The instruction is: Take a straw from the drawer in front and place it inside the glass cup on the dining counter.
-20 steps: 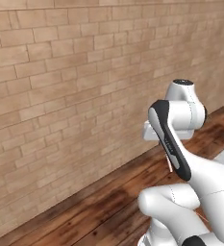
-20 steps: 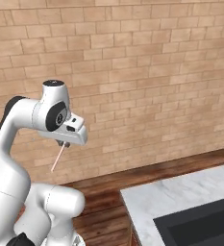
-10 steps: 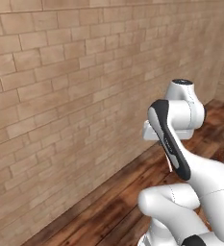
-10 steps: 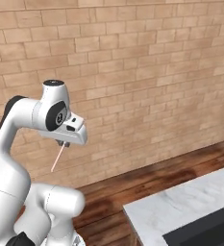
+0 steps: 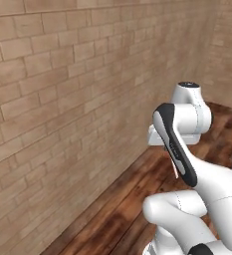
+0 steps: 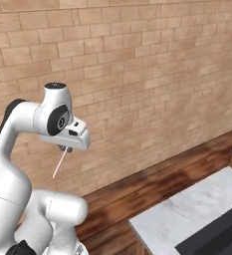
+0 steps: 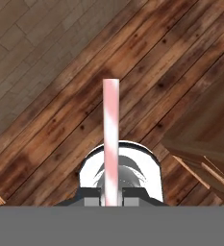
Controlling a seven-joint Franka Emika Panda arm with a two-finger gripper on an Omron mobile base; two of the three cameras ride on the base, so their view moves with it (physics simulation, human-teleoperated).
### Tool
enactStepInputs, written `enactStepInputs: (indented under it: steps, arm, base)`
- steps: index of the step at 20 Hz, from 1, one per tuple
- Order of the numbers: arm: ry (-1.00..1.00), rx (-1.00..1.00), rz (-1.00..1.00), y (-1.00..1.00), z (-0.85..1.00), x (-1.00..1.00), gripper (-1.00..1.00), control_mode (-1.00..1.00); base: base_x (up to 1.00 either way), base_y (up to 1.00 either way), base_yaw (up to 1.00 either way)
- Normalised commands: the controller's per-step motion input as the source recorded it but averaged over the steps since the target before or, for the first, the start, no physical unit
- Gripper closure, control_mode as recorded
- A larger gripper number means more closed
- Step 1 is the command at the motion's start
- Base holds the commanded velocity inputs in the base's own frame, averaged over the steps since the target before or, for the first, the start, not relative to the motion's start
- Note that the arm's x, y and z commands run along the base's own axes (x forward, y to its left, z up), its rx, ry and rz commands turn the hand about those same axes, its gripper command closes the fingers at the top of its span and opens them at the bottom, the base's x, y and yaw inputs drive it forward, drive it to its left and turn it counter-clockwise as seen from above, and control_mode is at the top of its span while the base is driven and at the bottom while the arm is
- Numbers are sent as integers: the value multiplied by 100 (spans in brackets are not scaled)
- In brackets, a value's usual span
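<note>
A tan brick wall (image 6: 152, 74) is filling the background in both base views, running across the scene and meeting a dark, glossy wooden plank floor (image 5: 122, 209) at its foot; in the left base view a second stretch of the same brick is showing at the far right, forming a corner of the room. In the right base view, one white grey-veined marble table (image 6: 187, 211) is jutting in at the lower right, with a dark recessed area at its near corner, too cropped to identify. In the hand view, a brown wooden edge (image 7: 205, 153) is cutting in at the right over the floor planks; what it belongs to cannot be told. One white arm (image 6: 18, 149) is rising with its wrist bent forward, carrying one end effector (image 6: 65, 148) that is pointing downward, well above the floor and apart from the table. The end effector is standing narrow, pinched on one straw (image 7: 110, 139), the only one visible: a thin pale pinkish-red tube. In the hand view the straw is sticking straight out from between the dark finger tips, over the floor. In the right base view it is hanging below the hand, slanted down and to the left against the brick wall. In the left base view just a short piece of it is peeking out beside the dark forearm.
</note>
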Motion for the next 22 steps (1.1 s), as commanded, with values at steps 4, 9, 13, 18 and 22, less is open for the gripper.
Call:
enactStepInputs:
  steps: [4, 9, 13, 18, 22]
  arm:
    - [0, 0, 0, 0, 0, 0, 100, 100]
    - [0, 0, 0, 0, 0, 0, 100, 100]
    - [0, 0, 0, 0, 0, 0, 100, 100]
    - [0, 0, 0, 0, 0, 0, 100, 100]
    - [0, 0, 0, 0, 0, 0, 100, 100]
  base:
    - [34, 15, -29]
    - [35, 11, -29]
    - [31, 12, -29]
    - [31, 12, -30]
    - [33, 14, -29]
